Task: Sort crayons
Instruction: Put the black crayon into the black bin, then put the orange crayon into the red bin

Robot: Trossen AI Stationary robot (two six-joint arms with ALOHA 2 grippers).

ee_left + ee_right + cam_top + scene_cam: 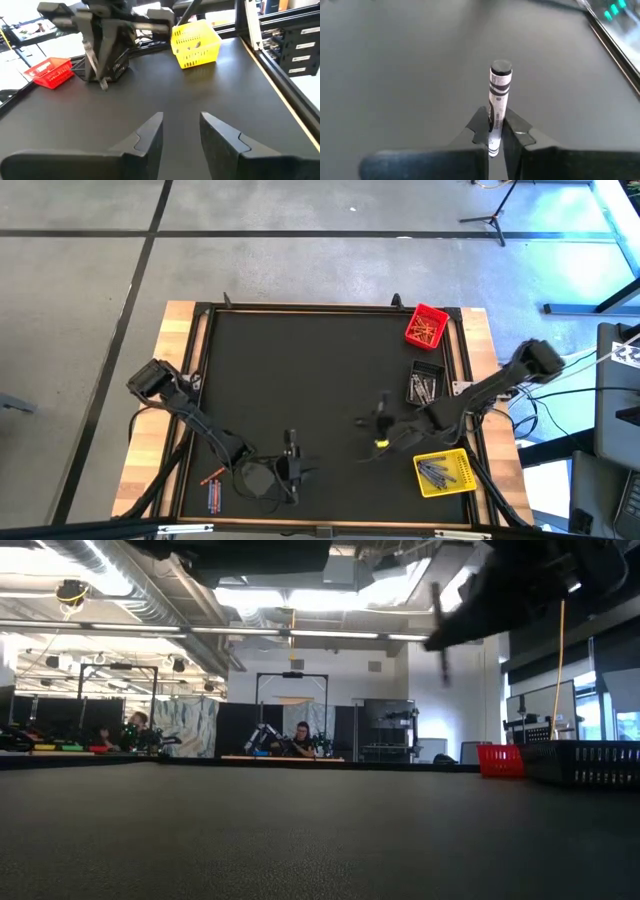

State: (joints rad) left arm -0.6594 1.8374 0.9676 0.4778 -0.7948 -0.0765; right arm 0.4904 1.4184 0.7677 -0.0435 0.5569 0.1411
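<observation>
The grey crayon (498, 95) pinched between my right fingers (495, 131) projects far beyond them and may pivot loose; my left fingers (181, 131) stand apart, empty.

You have a red bin (427, 326), black bin (425, 385) and yellow bin (445, 472) along the mat's (300, 370) right side.

our dark left gripper (181, 131) low over the near edge, fingers parted, our dark right gripper (495, 131) raised mid-table, fingers pinched together
</observation>
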